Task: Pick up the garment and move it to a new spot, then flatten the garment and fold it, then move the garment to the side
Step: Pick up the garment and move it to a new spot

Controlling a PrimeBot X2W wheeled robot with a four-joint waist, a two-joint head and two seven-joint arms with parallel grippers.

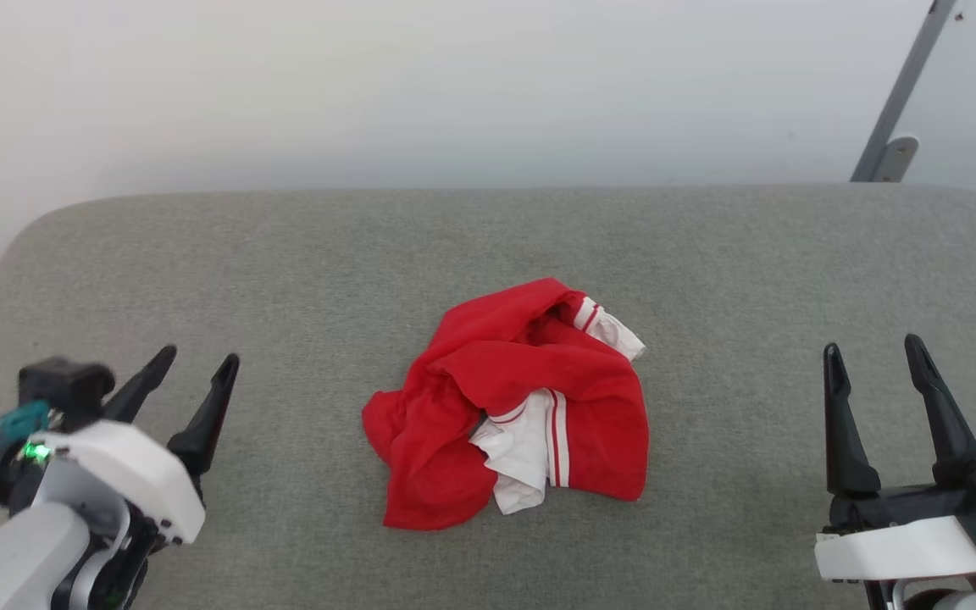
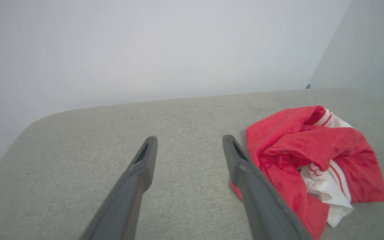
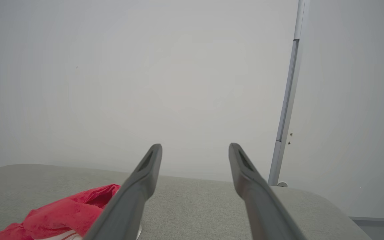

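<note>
Grey fabric surface (image 1: 200, 246) against a pale wall (image 1: 369, 85). Crumpled in a heap at the middle, red shirt (image 1: 509, 407) with white striped sleeves showing. Well apart on either side, left claw (image 1: 200, 356) and right claw (image 1: 871, 343), both spread wide, holding nothing.

Before me spreads a grey fabric-covered tabletop (image 1: 285, 254) with rounded corners; behind it a plain white wall (image 1: 369, 85), a slim grey metal pole (image 1: 906, 85) leaning at my right.
</note>
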